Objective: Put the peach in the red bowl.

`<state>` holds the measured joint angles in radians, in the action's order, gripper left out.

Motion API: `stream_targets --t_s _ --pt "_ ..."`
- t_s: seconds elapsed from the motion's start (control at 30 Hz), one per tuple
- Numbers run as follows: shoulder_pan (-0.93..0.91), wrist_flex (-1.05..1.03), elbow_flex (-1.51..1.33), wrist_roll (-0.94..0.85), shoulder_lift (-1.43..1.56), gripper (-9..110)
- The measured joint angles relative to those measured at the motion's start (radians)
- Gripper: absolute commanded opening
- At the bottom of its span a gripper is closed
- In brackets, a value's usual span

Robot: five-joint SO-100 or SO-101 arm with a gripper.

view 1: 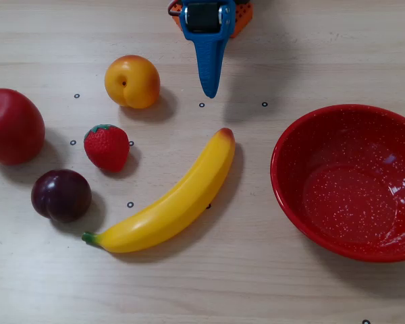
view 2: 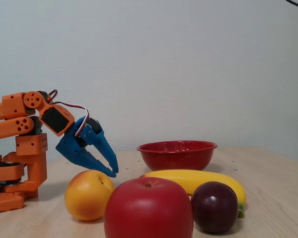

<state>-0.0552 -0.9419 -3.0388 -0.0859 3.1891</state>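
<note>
- In the overhead view the red bowl runs off the right edge, so its far rim is cut away.
- The apple is clipped by the left edge there.
- The arm is cut by the top edge; its blue gripper shows only in part.
- In the fixed view the apple loses its base to the bottom edge and hides part of the peach and the banana.
- The strawberry is entirely hidden in the fixed view.
- The plum covers part of the banana.
</note>
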Motion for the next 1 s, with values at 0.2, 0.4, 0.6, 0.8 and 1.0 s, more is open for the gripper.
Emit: stream_targets --t_s 0.2,0.4,0.6,0.8,1.0 --pt "0.000 0.000 0.005 0.000 -0.037 0" --pt "0.057 0.000 0.170 0.117 -0.299 0" --pt "0.225 -0.135 0.578 0.298 -0.660 0" --pt "0.388 -0.270 0.890 0.414 -0.925 0" --pt "0.500 -0.410 0.992 0.609 -1.103 23"
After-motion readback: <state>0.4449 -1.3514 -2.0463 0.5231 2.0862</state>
